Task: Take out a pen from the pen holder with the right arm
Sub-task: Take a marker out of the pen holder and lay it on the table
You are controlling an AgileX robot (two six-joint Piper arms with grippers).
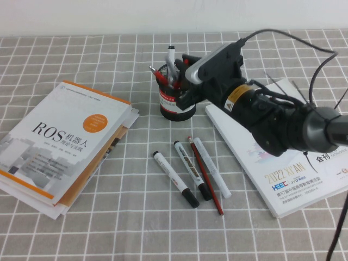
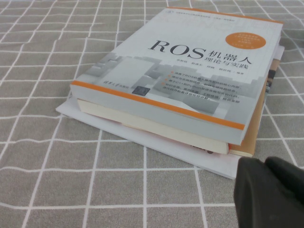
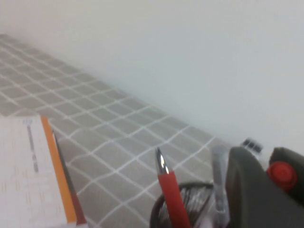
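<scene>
The pen holder point(image 1: 178, 106), a black mesh cup, stands upright near the middle of the worktop point(image 1: 136, 234), which is covered in a grey checked cloth. A white marker point(image 1: 171, 58) and a red pen point(image 3: 171, 197) stick up out of it. The right hand point(image 1: 180, 81) reaches in from the right and sits at the holder's top, among the pens; I cannot tell whether it is clamped on one or how wide it stands.

In front of the holder four loose pens point(image 1: 193, 171) lie side by side on the cloth. A white booklet point(image 1: 283, 187) lies under the right arm. A stack of books point(image 1: 65, 136) topped by a ROS title lies well to the left. The left hand point(image 2: 270, 194) is held back from that stack, out of the high view; I cannot tell its state.
</scene>
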